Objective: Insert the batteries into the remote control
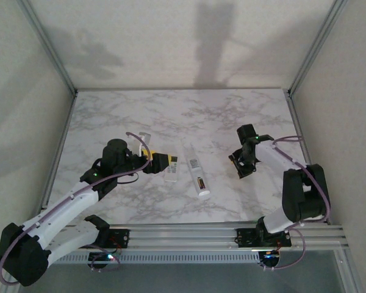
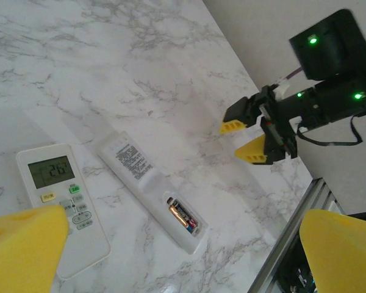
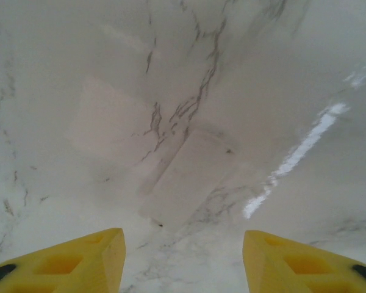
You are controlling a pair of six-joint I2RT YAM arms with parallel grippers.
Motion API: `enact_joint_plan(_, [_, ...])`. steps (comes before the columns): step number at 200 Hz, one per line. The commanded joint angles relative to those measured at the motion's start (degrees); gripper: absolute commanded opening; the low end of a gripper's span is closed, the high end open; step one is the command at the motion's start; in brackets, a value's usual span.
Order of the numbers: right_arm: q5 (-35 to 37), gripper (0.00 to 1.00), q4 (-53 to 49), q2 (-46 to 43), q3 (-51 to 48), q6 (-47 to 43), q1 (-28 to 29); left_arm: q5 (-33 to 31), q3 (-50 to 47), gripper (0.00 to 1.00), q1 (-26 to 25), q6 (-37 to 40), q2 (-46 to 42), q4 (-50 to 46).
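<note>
1. Closest to the left wrist lens are the left claw's yellow fingers (image 2: 24, 250). One sits in each bottom corner, spread wide with nothing between them.
2. In the top view the left claw (image 1: 161, 161) hangs released over the left-middle of the marble counter (image 1: 110, 122). It is above the far part of a shorter remote (image 2: 79, 235). It does not touch that remote.
3. The shorter remote lies face up with its display window (image 2: 52, 173) lit.
4. Just right of it, close but apart, lies the remote control (image 2: 147, 183). It is long, slim and white, and lies face down with a printed label uppermost, about midway between the two claws. Its far end leans slightly left and its near end slightly right.
5. The compartment at the remote control's near end stands uncovered. A battery (image 2: 182, 213), dark with an orange band, lies inside it, lengthwise along the body.
6. Further right, well apart from the remote control, the right claw (image 2: 243, 139) hangs above the counter with its tips parted, released and gripping nothing.
7. Seen from the right wrist, its fingers (image 3: 73, 262) frame bare marble. A pale reflection shows there, too blurred to identify.
</note>
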Motion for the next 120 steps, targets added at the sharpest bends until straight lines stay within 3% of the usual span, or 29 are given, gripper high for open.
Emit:
enact_joint_plan(1, [-3.9,0.54,3.8,3.1,-0.8,4.0,-0.2,-1.1,0.4,0.97,0.4,1.5,-1.1,-0.7])
enact_joint_plan(44, [-3.1,0.51,-0.7,7.0,3.1,-5.2,0.2,-1.7,0.3,0.97,0.4,2.3,-0.7,-0.8])
enact_joint_plan(60, [0.0,0.51,-0.6,4.3,4.2,-15.0,1.6,-1.6,0.2,0.97,0.4,2.4,-0.4,-0.4])
enact_joint_plan(69, [2.7,0.51,-0.7,2.1,6.2,-24.4,2.9,-1.6,0.2,0.97,0.4,2.4,-0.2,-0.3])
enact_joint_plan(90, [8.8,0.53,-1.9,-1.1,10.5,-56.0,6.7,-1.5,0.0,0.97,0.4,2.6,-0.5,-0.2])
enact_joint_plan(105, [6.5,0.54,-8.1,0.1,12.7,-76.5,7.4,-1.4,-0.2,0.97,0.4,2.7,-0.5,0.1])
enact_joint_plan(120, [7.4,0.54,-13.2,1.9,12.4,-90.9,8.0,-1.3,-0.3,0.97,0.4,2.6,-0.5,0.2])
